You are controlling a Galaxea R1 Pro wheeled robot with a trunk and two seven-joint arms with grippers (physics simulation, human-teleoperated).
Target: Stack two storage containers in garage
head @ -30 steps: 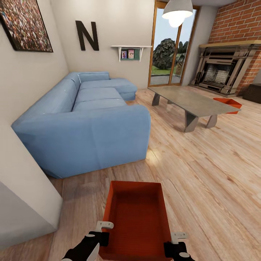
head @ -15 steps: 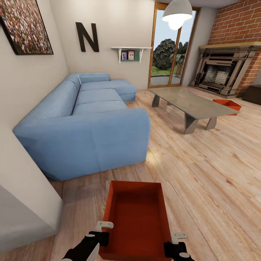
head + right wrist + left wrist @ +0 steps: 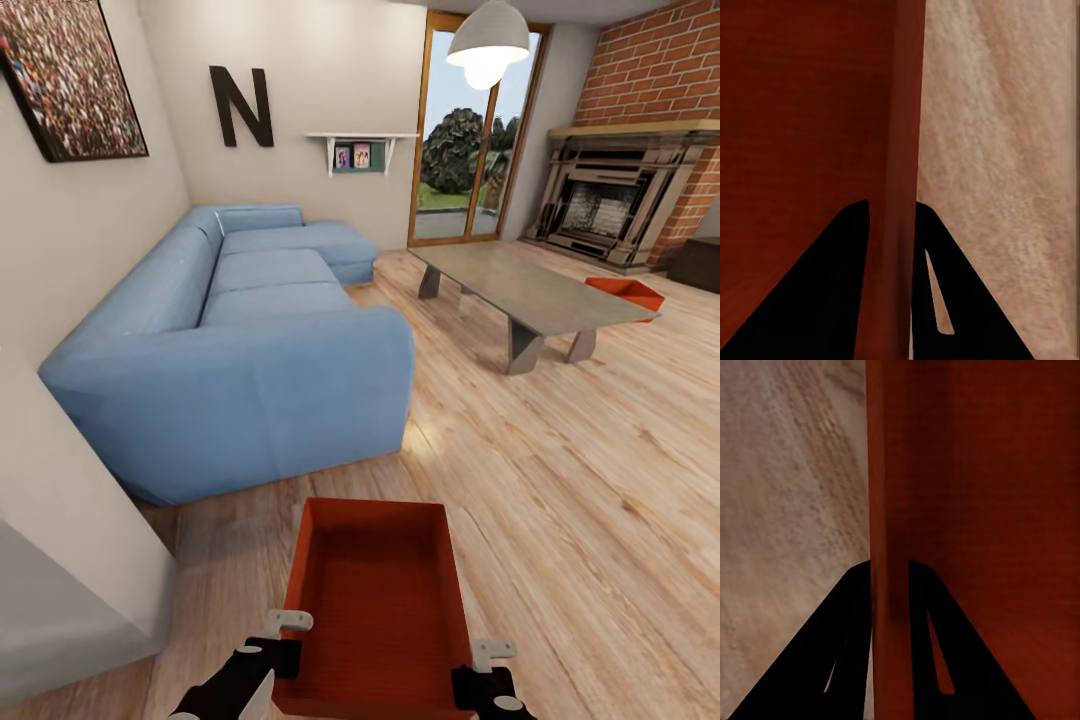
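I hold one orange-red storage container (image 3: 375, 600) low in front of me, above the light wood-plank floor of the living room. My left gripper (image 3: 285, 635) is shut on its left wall (image 3: 889, 510), and my right gripper (image 3: 482, 668) is shut on its right wall (image 3: 904, 150). In both wrist views a thin red wall runs between the two dark fingers. The second storage container (image 3: 625, 297) lies on the floor far right, just beyond the grey low table (image 3: 520, 285).
A blue sectional sofa (image 3: 240, 350) fills the left middle. A white wall corner (image 3: 70, 560) juts in close at my left. A brick fireplace (image 3: 620, 200), a dark chest (image 3: 697, 260) and glass doors (image 3: 470, 140) stand at the back. Open plank floor stretches to the right.
The whole view has shifted slightly, so the camera has moved: the sofa, table and far container sit a little lower in view. The held container and both grippers stay the same in the picture.
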